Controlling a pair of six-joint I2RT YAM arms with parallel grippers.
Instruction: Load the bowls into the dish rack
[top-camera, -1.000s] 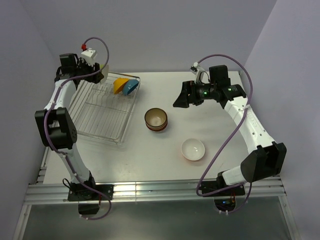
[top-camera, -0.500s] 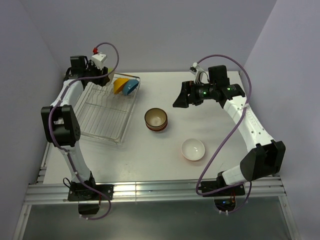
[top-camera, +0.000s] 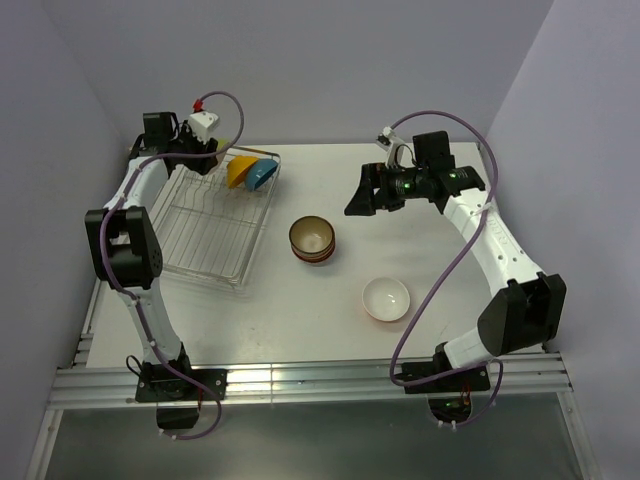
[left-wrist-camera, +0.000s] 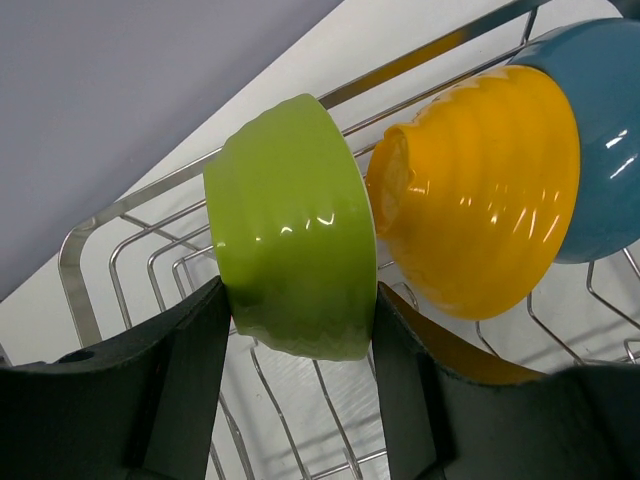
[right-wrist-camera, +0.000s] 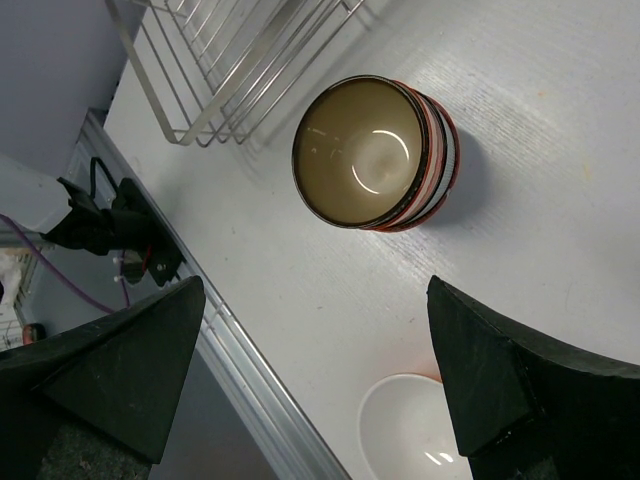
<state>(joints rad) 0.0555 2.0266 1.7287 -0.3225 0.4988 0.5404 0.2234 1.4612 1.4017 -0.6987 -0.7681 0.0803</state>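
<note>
L hand (left-wrist-camera: 298, 300) clamped across green bowl (left-wrist-camera: 290, 215), on edge at dish rack (left-wrist-camera: 90, 240) far end, just beside yellow bowl (left-wrist-camera: 480, 200) | R hand (right-wrist-camera: 315, 380) wide open, empty, above brown bowls (right-wrist-camera: 375, 150) on tabletop (right-wrist-camera: 560, 150) | I reckon glazed: stiff, slick, chippable, light; I'd pinch wall at rim, ease down.

Two slim robot arms, the left arm (top-camera: 148, 318) and the right arm (top-camera: 497, 250), rise from black bases at the near edge of the table (top-camera: 300, 315). Each has white shells, bulky black joints and a looping purple cable (top-camera: 440, 290). A green light (top-camera: 411, 185) glows on the right wrist. The left gripper (left-wrist-camera: 297, 292) and the right gripper (right-wrist-camera: 315, 300) have thick matte-black wedge fingers (right-wrist-camera: 110, 370).
</note>
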